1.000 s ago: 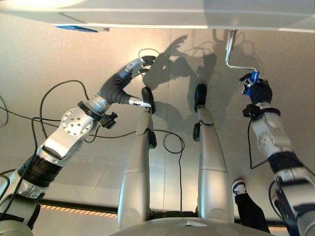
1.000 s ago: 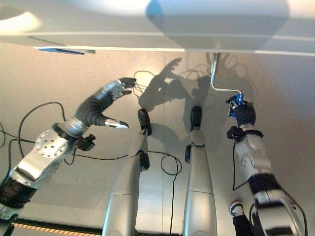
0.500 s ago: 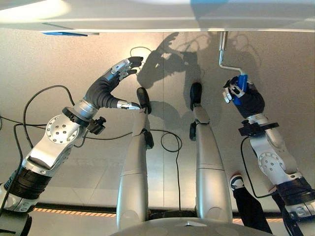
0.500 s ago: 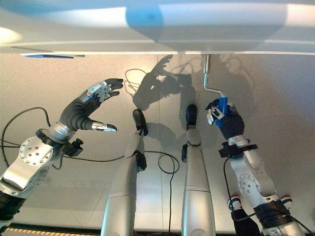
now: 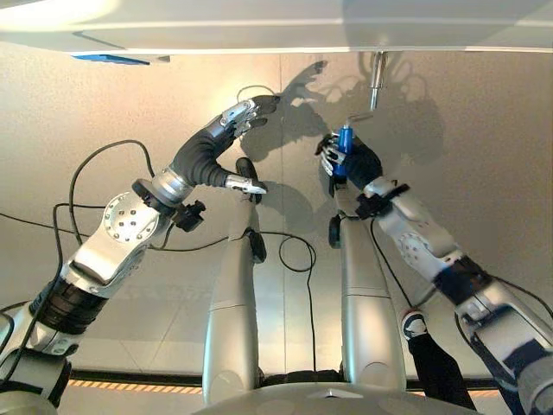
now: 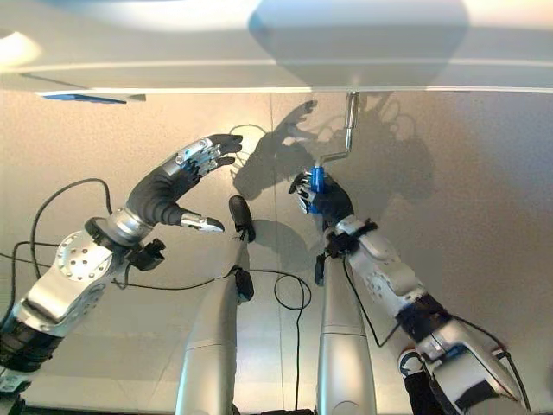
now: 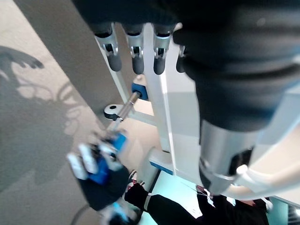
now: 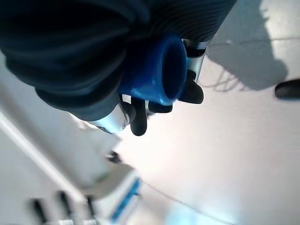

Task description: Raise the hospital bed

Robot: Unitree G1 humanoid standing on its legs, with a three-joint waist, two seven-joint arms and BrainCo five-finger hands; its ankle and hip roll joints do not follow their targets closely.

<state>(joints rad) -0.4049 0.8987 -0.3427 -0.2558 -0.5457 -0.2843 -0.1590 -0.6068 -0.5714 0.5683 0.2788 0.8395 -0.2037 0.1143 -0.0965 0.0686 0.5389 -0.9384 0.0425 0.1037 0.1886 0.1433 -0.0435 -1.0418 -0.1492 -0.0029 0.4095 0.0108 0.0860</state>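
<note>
The white bed frame (image 5: 259, 35) runs along the far edge of the eye views. A metal crank shaft (image 6: 350, 121) hangs from it and ends in a blue handle (image 6: 316, 180). My right hand (image 5: 356, 164) is shut on that handle, fingers curled round it; the right wrist view has the blue handle (image 8: 164, 70) inside the fist. My left hand (image 5: 216, 147) hovers open to the left of the crank, fingers spread, touching nothing. Past my left hand's fingers (image 7: 136, 56), the left wrist view catches the crank's blue handle (image 7: 117, 140) in the right hand.
A person's shoe (image 5: 418, 325) and dark trouser leg (image 5: 441, 372) stand on the pale floor at the lower right. A blue bracket (image 5: 117, 59) sits under the bed frame at the far left.
My right hand has swung the blue handle leftward and nearer, so the crank arm now points left of its shaft. The left hand has shifted slightly and stays open.
</note>
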